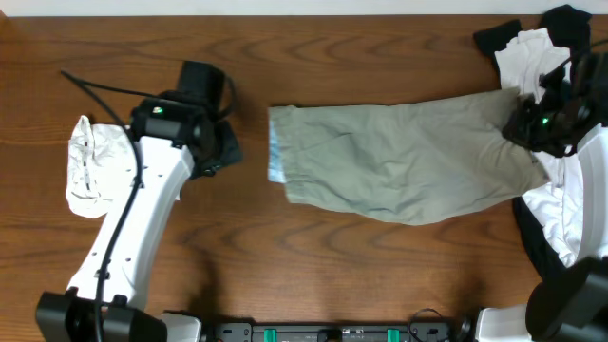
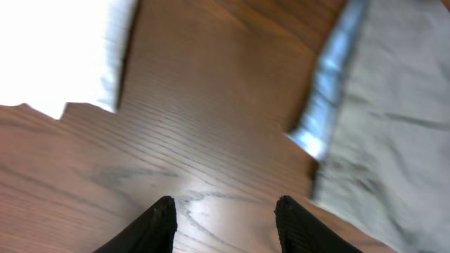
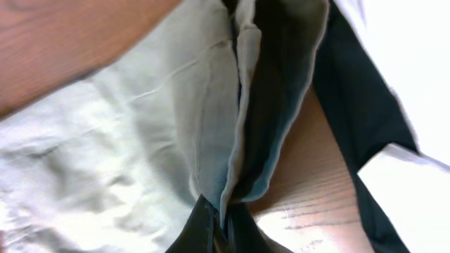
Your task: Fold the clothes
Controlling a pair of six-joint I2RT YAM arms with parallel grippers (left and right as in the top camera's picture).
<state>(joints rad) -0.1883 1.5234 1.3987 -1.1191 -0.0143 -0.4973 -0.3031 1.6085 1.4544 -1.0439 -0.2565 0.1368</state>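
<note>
- The khaki garment (image 1: 399, 166) is stretched across the middle and right of the table (image 1: 380, 57), wrinkled, with its long side running left to right. A pale blue lining (image 1: 275, 157) is exposed along its left edge.
- Its right end is gripped by the right gripper (image 1: 527, 133). In the right wrist view the fingers (image 3: 199, 228) are seen pressed together on a raised fold of the cloth's edge, and the darker inside of the fold is opened up above them.
- Just beside that end, a pile of white and black clothes (image 1: 537, 47) is heaped at the far right corner of the table. More white cloth (image 1: 570, 204) is spread over black cloth along the right edge.
- The left gripper (image 1: 228, 150) is held over bare wood just left of the garment, apart from it. In the left wrist view its fingertips (image 2: 165, 218) are seen partly spread, and nothing is held between them.
- A crumpled white garment (image 1: 90, 166) is set on the left side of the table, beside the left arm.
- A black cable (image 1: 95, 87) is run along that arm.
</note>
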